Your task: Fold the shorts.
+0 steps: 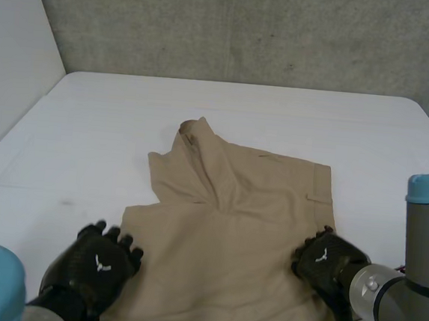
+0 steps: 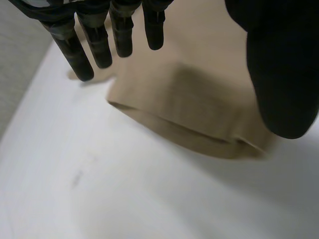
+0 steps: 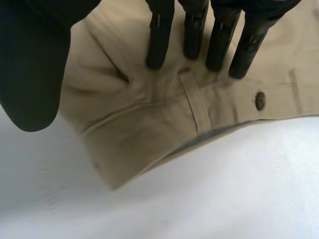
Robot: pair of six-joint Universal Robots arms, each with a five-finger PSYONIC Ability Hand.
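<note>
Tan cloth shorts are spread, partly folded, on the middle of the white table, with a flap turned up at the far left. The black left hand is held at the near left edge, fingers straight and unclenched. The black right hand is placed over the right edge by the dark round button, fingers straight, nothing pinched.

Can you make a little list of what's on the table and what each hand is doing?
shorts: tan, lying on the table, far part rumpled
table: white
left hand: open, at the shorts' left edge
right hand: open, at the waistband on the right edge
button: near the right hand's fingertips
</note>
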